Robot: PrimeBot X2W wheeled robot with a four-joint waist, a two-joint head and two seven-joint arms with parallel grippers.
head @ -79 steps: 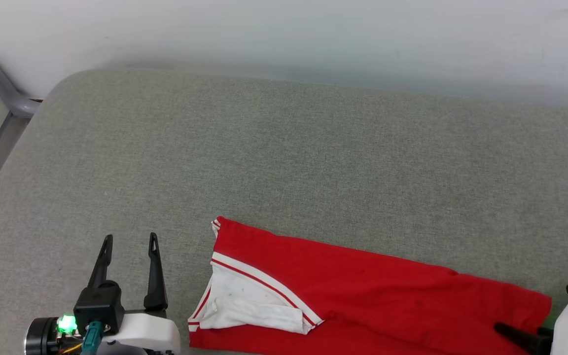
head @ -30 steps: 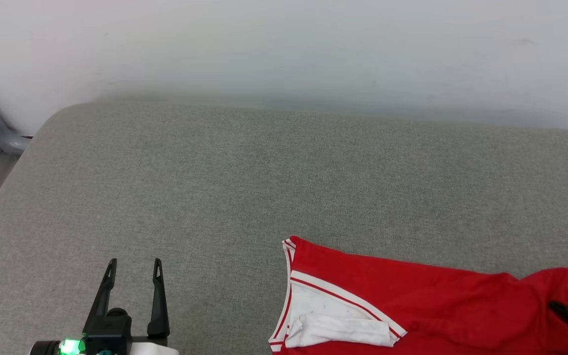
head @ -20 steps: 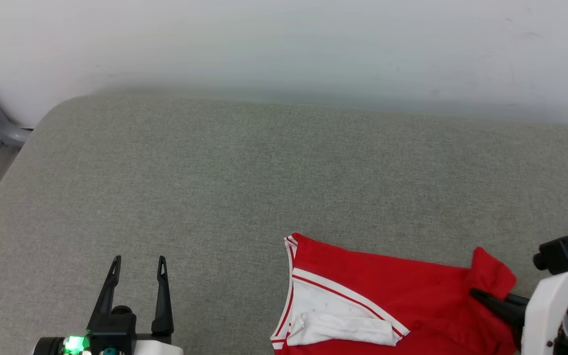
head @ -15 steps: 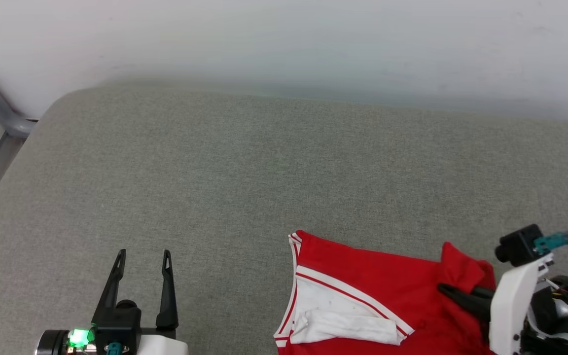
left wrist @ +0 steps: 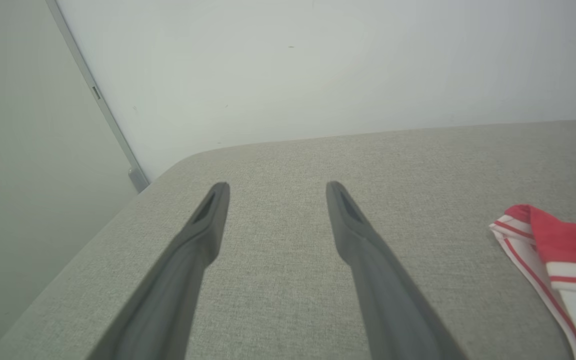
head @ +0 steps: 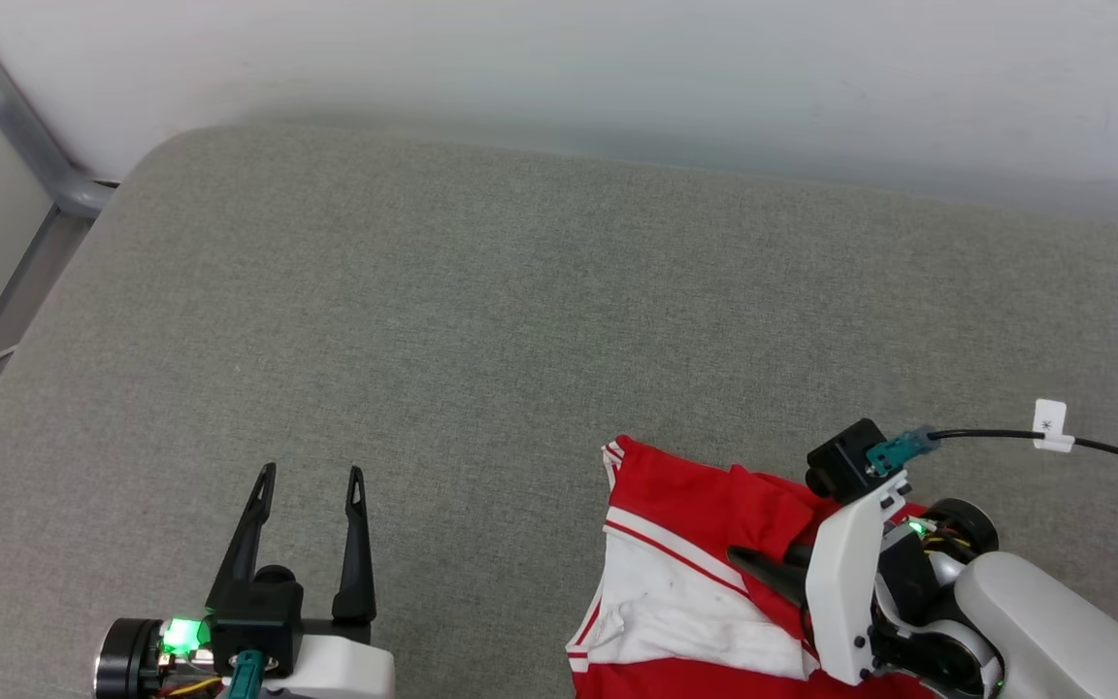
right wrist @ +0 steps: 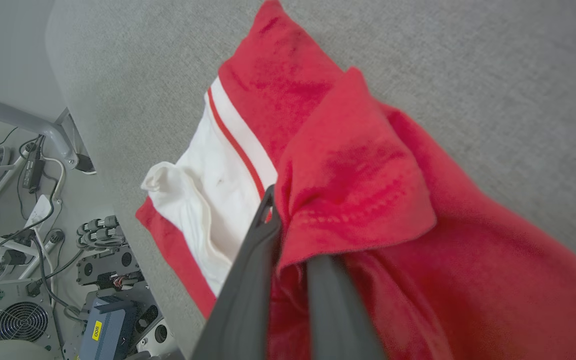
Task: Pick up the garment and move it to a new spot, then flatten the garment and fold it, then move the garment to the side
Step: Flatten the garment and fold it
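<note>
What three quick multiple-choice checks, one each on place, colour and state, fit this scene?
1. Where on the grey cushion is the garment? A far-left corner; B near edge, right of middle; C against the wall.
2. Its sleeve is? A white; B blue; C black.
3. The right gripper is? A open above bare cushion; B shut on a red fold; C shut on nothing.
Key: B, the head view shows it lower right; A, white with red trim; B, the right wrist view shows fabric pinched.
</note>
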